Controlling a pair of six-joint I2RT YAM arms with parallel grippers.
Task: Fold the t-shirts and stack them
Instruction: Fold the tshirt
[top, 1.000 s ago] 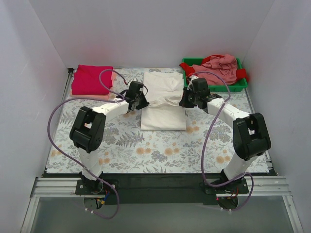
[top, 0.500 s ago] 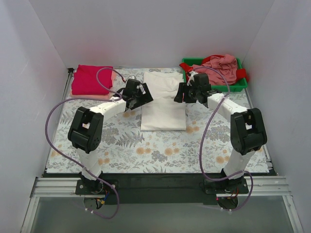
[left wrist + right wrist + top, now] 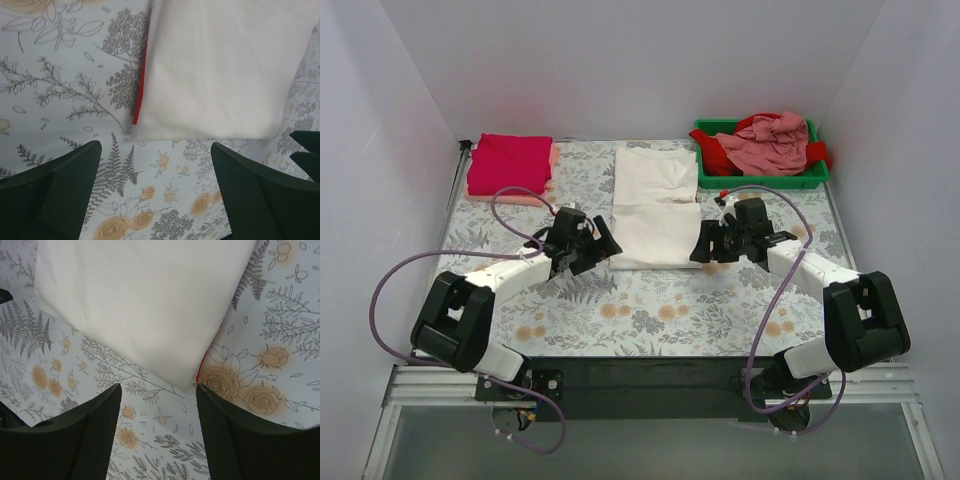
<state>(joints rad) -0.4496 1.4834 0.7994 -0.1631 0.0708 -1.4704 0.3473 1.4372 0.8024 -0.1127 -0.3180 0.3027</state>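
The left pincer (image 3: 155, 150) hangs low over the floral-patterned table cover (image 3: 650, 310) with its two dark fingers spread wide and nothing between them. The right pincer (image 3: 159, 390) is likewise released and empty.

Just beyond them lies the white cotton t-shirt (image 3: 655, 205), folded into a narrow oblong at the middle of the table. Its long axis runs straight away from the arms, near edge to far edge. The short near hem faces the pincers, which flank it. The left one stands just outside the near left corner and the right one just outside the near right corner, neither touching the cloth. A thin red sliver shows under each of those corners in the wrist views.

Each arm is therefore nearer its own corner. The coming move looks like a paired pinch of the near hem, carried away along the long axis to halve the shirt.

Farther off, a folded crimson t-shirt (image 3: 510, 163) rests at the far left corner. At the far right, a green plastic tray (image 3: 760, 181) holds the crumpled dusty pink and red t-shirts (image 3: 770, 142), not yet folded.
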